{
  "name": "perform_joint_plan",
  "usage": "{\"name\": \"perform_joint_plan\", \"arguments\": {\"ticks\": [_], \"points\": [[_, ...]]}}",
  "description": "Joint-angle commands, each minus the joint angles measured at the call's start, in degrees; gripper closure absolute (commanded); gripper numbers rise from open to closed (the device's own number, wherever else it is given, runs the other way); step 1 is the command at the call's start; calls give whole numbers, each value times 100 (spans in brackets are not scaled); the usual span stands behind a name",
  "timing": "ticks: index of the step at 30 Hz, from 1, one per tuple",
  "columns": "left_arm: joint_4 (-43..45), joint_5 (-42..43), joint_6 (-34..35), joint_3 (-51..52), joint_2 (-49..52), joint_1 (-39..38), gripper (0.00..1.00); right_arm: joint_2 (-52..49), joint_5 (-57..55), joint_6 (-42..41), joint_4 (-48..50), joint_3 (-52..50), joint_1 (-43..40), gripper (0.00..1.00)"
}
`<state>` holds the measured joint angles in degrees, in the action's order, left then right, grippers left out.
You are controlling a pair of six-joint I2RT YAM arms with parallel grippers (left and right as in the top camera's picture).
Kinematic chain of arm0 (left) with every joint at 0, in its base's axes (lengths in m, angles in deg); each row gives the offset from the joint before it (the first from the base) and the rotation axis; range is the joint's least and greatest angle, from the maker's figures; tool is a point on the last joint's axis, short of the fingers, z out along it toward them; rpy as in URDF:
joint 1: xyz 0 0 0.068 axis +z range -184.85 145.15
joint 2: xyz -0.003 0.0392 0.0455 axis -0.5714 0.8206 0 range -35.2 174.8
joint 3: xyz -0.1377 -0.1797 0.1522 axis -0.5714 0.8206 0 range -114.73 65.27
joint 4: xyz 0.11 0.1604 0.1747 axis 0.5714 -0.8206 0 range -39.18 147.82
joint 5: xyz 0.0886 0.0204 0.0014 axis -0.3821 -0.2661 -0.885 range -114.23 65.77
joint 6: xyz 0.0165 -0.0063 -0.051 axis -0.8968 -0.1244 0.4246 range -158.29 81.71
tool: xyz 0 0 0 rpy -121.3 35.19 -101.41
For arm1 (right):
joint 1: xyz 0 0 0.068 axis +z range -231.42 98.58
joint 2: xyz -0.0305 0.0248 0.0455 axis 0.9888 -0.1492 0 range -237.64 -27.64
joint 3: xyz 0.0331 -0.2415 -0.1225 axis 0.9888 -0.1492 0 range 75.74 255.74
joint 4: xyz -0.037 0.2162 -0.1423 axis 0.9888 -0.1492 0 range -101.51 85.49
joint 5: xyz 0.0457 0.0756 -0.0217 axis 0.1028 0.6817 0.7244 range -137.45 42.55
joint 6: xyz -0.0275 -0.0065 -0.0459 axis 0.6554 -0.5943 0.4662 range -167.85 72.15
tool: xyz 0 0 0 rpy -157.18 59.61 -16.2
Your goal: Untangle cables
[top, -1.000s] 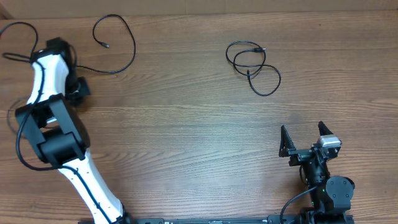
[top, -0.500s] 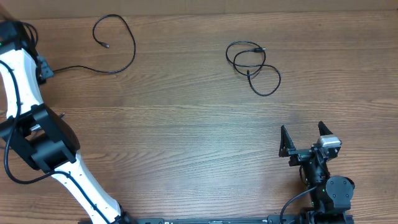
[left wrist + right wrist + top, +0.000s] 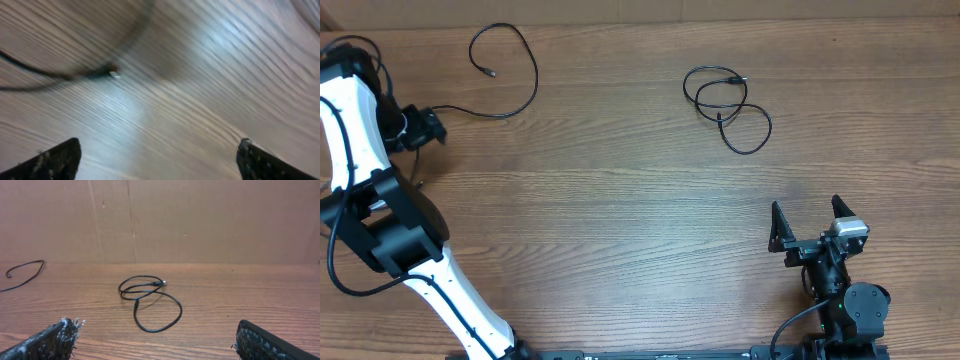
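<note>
A long black cable (image 3: 525, 62) lies in an open curve at the table's far left. Its blurred end (image 3: 114, 74) shows ahead of my left gripper (image 3: 157, 162). That gripper (image 3: 424, 128) is open, nothing sits between its fingers, and it stands just left of the cable's tail. A second black cable (image 3: 725, 98) lies coiled in overlapping loops at the far middle, also seen as loops (image 3: 150, 300) ahead of my right gripper (image 3: 157, 345). The right gripper (image 3: 810, 225) is open and empty near the front right, well short of the coil.
A brown cardboard wall (image 3: 200, 220) closes off the table's far edge. Bare wooden tabletop (image 3: 620, 220) stretches between the two arms. The white left arm (image 3: 360, 130) covers the table's left edge.
My left gripper has gone from shut to wide open. The left wrist swung toward the far left corner, then came back right. The coil and right arm have not moved.
</note>
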<state>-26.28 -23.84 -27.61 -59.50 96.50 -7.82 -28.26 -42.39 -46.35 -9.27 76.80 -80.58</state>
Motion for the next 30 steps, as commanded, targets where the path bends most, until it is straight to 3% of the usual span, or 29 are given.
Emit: {"name": "perform_joint_plan", "arguments": {"ticks": [1, 6, 10, 18, 25, 28, 30], "points": [[-400, 1001, 111, -63, 17, -120, 0, 46, -52, 31, 22, -57, -11, 0], [-645, 1010, 533, -72, -125, -389, 1, 46, -52, 31, 22, -57, -11, 0], [-334, 1012, 1043, -175, -503, -678, 0, 46, -52, 31, 22, -57, -11, 0], [470, 1023, 1121, -251, -1473, -1480, 0, 46, -52, 31, 22, -57, -11, 0], [544, 1416, 1115, -245, -1550, -2127, 0, 46, -52, 31, 22, -57, -11, 0], [726, 1078, 828, -245, -1499, -2334, 1, 46, -52, 31, 22, -57, -11, 0], [710, 186, 962, -245, -1480, -2463, 1, 46, -52, 31, 22, -57, -11, 0]]}}
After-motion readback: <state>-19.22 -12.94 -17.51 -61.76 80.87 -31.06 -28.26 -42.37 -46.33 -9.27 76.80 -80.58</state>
